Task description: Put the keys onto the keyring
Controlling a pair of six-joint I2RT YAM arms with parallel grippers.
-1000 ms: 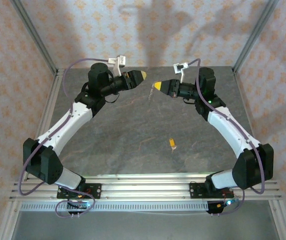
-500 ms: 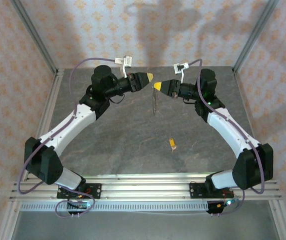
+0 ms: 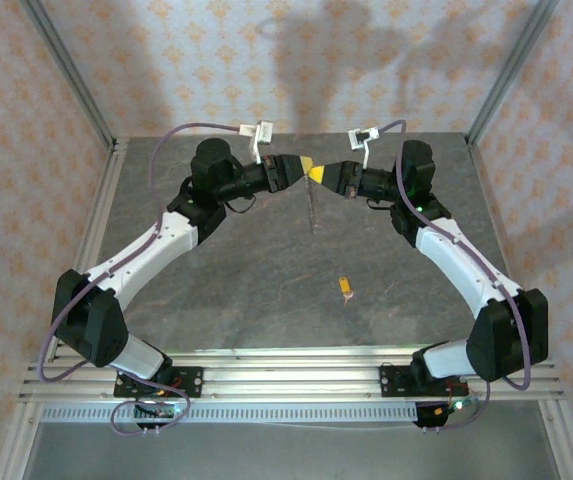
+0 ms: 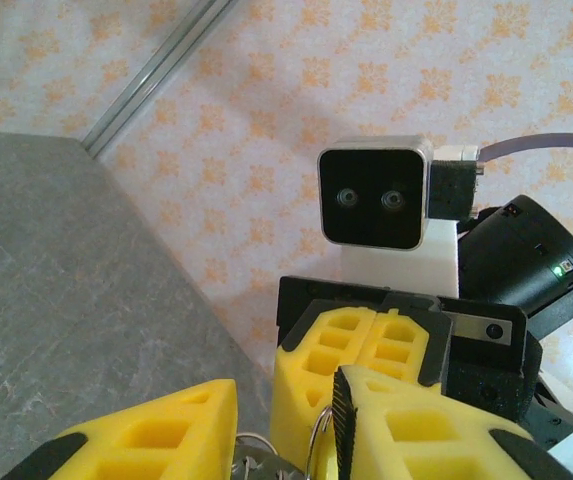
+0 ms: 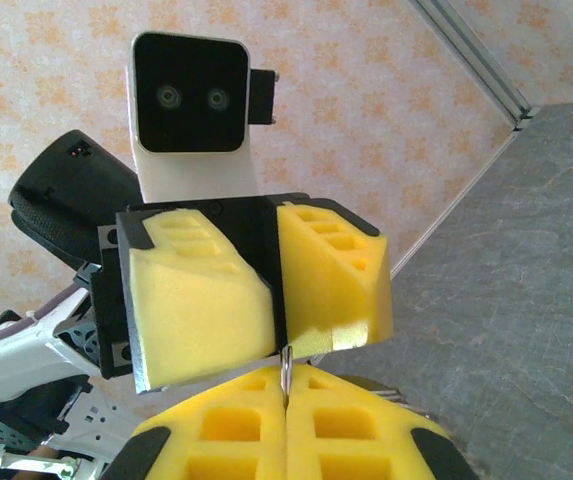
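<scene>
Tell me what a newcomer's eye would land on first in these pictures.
First come the two yellow-tipped grippers meeting nose to nose above the far middle of the table: the left gripper and the right gripper. The right one's jaws are shut on the thin keyring, which hangs down below them. Next is a tiny orange-headed key, lying alone on the grey table towards the right arm's side.

Keyring (image 4: 316,437): one wire arc between yellow fingers (image 4: 156,440); remainder hidden, cut by lower edge. Top view: thin hanging line, teeth too small to tell.
Left claw (image 4: 286,420): grip on wire undeterminable.
Key (image 3: 345,287), on desk (image 3: 246,260): blade detail too small.
</scene>
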